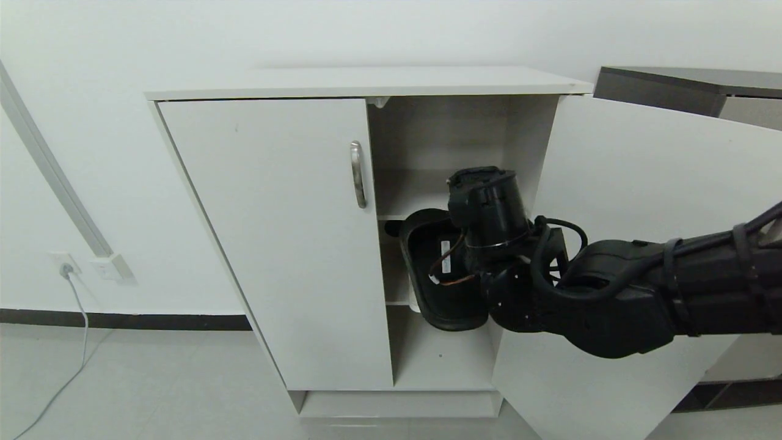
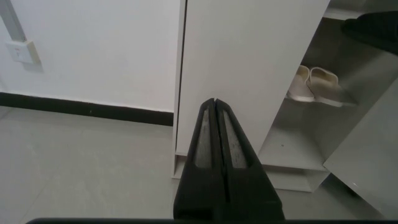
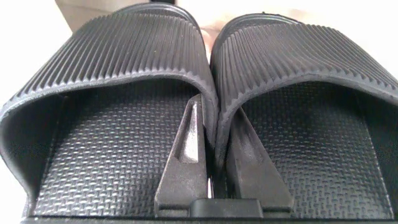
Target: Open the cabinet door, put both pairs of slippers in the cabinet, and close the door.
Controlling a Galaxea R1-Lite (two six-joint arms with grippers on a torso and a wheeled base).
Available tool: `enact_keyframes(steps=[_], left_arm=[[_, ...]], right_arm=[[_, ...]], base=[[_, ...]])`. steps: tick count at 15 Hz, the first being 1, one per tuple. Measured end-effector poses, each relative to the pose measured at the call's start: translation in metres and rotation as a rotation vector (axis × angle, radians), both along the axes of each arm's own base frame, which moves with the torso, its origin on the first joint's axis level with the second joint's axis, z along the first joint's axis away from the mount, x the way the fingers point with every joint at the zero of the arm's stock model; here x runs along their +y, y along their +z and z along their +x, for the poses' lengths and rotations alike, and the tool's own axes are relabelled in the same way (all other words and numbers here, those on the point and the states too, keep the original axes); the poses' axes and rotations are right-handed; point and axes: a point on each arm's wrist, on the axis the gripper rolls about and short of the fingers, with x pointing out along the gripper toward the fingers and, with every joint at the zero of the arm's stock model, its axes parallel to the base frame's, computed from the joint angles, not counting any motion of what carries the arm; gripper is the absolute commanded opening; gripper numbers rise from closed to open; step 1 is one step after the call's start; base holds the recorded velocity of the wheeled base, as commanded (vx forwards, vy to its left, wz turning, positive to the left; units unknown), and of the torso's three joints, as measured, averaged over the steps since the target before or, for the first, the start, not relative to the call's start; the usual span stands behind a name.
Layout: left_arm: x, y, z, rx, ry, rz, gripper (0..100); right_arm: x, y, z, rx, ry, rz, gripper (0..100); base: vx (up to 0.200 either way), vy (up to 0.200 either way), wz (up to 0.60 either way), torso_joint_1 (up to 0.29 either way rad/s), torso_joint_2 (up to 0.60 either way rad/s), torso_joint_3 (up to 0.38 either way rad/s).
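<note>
The white cabinet [image 1: 366, 82] has its left door [image 1: 275, 244] closed and its right door [image 1: 641, 183] swung open. My right gripper [image 3: 214, 112] is shut on the touching inner edges of a pair of black ribbed slippers [image 3: 143, 56]. It holds the black slippers [image 1: 427, 269] upright in the open right half, at the level of the middle shelf. A pale pair of slippers [image 2: 317, 84] lies on that middle shelf. My left gripper [image 2: 214, 102] is shut with nothing in it, low in front of the closed left door, pointing at the cabinet.
The left door carries a metal handle [image 1: 358, 174]. A grey unit [image 1: 690, 85] stands behind the open door on the right. A wall socket with a cable [image 1: 64, 266] is at the left, above bare floor [image 1: 153, 379].
</note>
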Motion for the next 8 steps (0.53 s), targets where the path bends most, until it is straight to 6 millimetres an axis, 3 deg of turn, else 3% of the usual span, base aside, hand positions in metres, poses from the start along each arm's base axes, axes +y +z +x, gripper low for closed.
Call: enact_keyframes(steps=[3, 8], left_arm=[[0.0000, -0.0002, 0.0000, 0.001, 0.000, 0.000, 0], [0.0000, -0.0002, 0.0001, 0.001, -0.001, 0.000, 0]], right_arm=[[0.0051, 0.0157, 0.0023, -0.029, -0.020, 0.035, 0], [0.0077, 0.0112, 0.0047, -0.022, -0.023, 0.036, 0]], base=[[0.000, 0.000, 0.00, 0.000, 0.00, 0.000], [0.000, 0.000, 0.00, 0.000, 0.00, 0.000]])
